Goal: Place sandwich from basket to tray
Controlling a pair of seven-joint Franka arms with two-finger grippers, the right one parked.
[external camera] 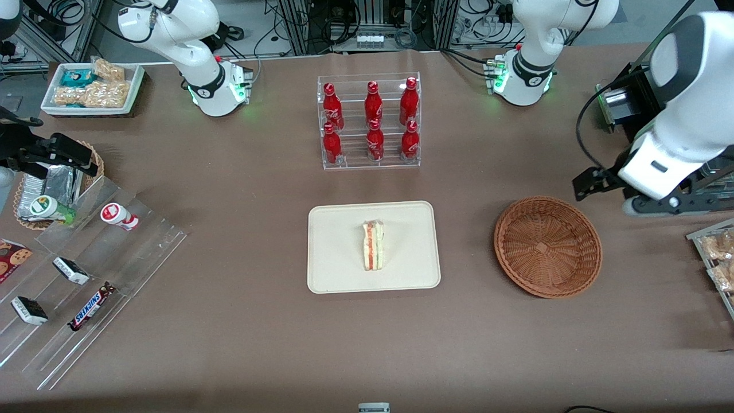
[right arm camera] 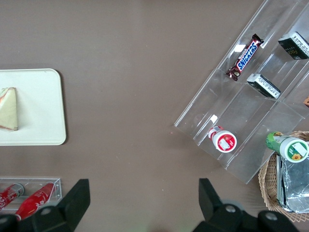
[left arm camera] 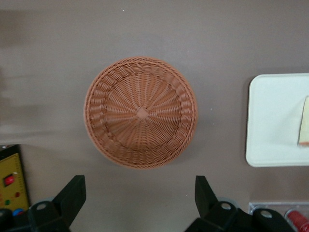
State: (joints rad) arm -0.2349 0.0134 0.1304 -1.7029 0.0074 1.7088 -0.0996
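Observation:
The sandwich lies on the cream tray at the middle of the table, its orange-red and green stripe facing up. The round wicker basket stands empty beside the tray, toward the working arm's end. My left gripper hangs high over the table beside the basket, open and empty. In the left wrist view its fingers stand wide apart over bare table, with the basket, the tray and an edge of the sandwich in sight. The right wrist view shows the sandwich on the tray.
A clear rack of red bottles stands farther from the front camera than the tray. A clear stepped shelf with snacks, a foil-lined basket and a white snack tray lie toward the parked arm's end. Snack packs lie at the working arm's end.

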